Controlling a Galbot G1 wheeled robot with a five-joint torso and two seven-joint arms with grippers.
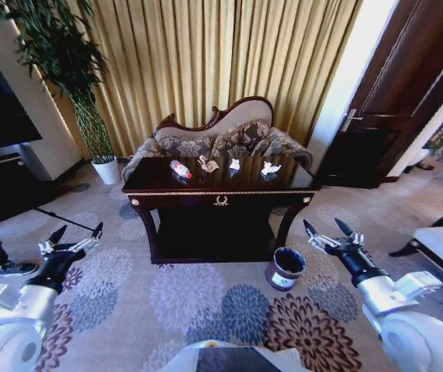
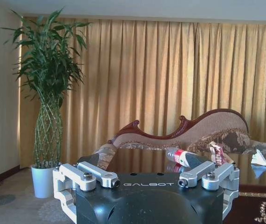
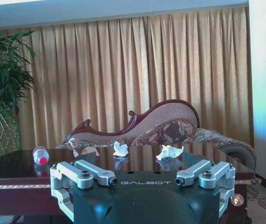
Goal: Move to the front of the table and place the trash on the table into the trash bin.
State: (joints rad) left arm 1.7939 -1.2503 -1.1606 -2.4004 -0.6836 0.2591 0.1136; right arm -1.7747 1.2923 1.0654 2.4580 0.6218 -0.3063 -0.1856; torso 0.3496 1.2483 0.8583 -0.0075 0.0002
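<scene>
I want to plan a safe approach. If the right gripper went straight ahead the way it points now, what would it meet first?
Probably the sofa's backrest or the curtain behind it: the open right gripper points level, well above the table top, so it would pass over the table. The crumpled white paper lies beyond the table's front edge. Depth is unclear, so whether it would clear the backrest is uncertain.

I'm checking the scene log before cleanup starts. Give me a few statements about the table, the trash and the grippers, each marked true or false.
1. The plastic bottle lies on its side on the table. True.
2. The trash bin stands on the tabletop. False: it stands on the carpet by the table's front right leg.
3. The left gripper holds a wrapper. False: its fingers are open and empty, short of the table.
4. The right gripper is open, above the carpet near the bin. True.
5. Crumpled paper pieces lie in the bin. False: they lie on the tabletop.
</scene>
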